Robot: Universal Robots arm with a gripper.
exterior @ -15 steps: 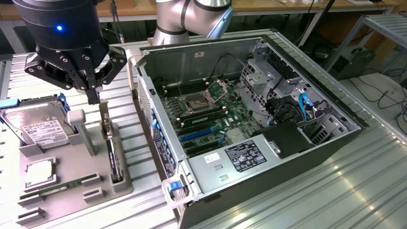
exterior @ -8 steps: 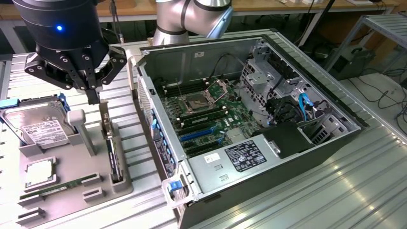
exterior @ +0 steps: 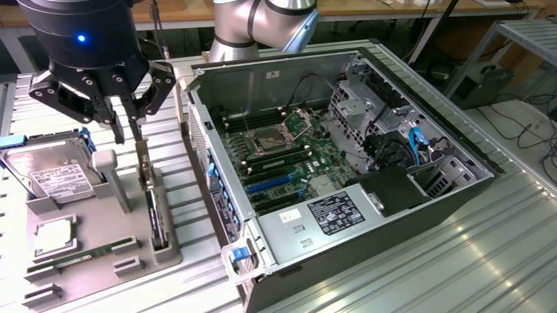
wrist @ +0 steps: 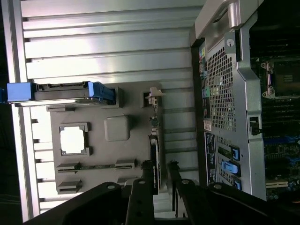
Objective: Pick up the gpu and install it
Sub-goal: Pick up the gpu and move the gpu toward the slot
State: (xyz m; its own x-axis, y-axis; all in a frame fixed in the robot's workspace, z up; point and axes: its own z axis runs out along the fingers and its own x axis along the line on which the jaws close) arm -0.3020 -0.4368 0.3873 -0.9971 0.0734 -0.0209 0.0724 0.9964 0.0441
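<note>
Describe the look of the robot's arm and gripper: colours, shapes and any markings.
The arm is silver-grey, made of thick round tubes with rounded joints. The gripper has a black cylindrical body carrying a small blue light, black bolted linkages fanning out to both sides, and two thin dark fingers.

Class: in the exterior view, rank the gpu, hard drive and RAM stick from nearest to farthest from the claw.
1. gpu, on edge just below the claw.
2. hard drive, toward the exterior view's left.
3. RAM stick, lying flat, exterior view's lower left.
</note>
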